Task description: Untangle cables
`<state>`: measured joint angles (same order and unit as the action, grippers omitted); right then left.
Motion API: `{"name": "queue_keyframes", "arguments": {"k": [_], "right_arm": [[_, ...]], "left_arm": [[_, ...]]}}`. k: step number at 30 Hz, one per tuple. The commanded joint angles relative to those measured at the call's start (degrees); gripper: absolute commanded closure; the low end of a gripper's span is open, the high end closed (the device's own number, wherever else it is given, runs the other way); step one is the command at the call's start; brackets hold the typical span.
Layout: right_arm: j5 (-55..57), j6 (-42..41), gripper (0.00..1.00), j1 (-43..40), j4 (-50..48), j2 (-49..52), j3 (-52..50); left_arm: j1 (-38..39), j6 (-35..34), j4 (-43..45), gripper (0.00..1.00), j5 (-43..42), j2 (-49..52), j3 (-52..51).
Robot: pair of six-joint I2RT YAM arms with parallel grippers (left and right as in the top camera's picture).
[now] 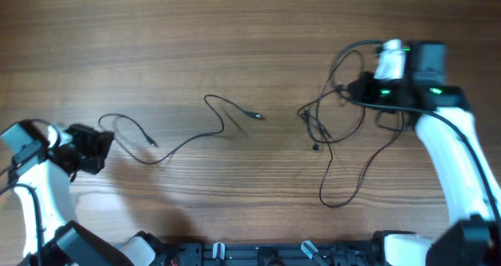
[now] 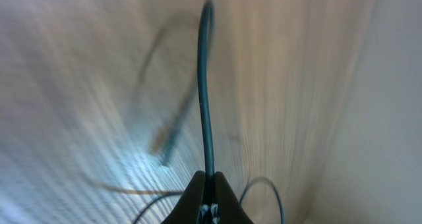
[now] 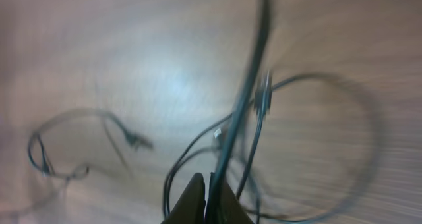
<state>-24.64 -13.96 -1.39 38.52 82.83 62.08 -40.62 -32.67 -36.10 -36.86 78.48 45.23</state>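
Left: thin black flexible cable (image 1: 221,124), single strand, slack in wavy curves across the desk (image 1: 235,31), small plug end (image 1: 255,116) lying free. Right: bunch of thin black cables (image 1: 321,129), overlapping loops crossing mid-tangle, one long loop trailing toward the near edge.

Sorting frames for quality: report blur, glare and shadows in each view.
Overhead: fairly sharp except for both arms, which are blurred, the cables throwing faint shadows on the table. Left wrist: table smeared by streaky blur, pale glare low left; only the gripped cable above the left gripper reads fairly clearly. Right wrist: soft throughout, glare at upper centre, loops blurred.
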Motion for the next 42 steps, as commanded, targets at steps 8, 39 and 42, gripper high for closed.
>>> {"name": "queue_keyframes", "arguments": {"k": [8, 39, 42], "right_arm": [[-0.81, -1.18, 0.00, 16.76, -0.37, 17.07, -0.63], [-0.68, -23.85, 0.00, 22.27, -9.42, -1.55, -4.57], [0.33, -28.89, 0.00, 24.20, -12.37, -1.09, -5.55]], "left_arm": [[18.97, 14.47, 9.88, 0.96, -20.39, 0.17, -0.09], [43.65, 14.25, 10.84, 0.31, -20.20, -0.39, 0.42], [43.45, 14.27, 10.80, 0.26, -23.37, -1.42, 0.42]]}}
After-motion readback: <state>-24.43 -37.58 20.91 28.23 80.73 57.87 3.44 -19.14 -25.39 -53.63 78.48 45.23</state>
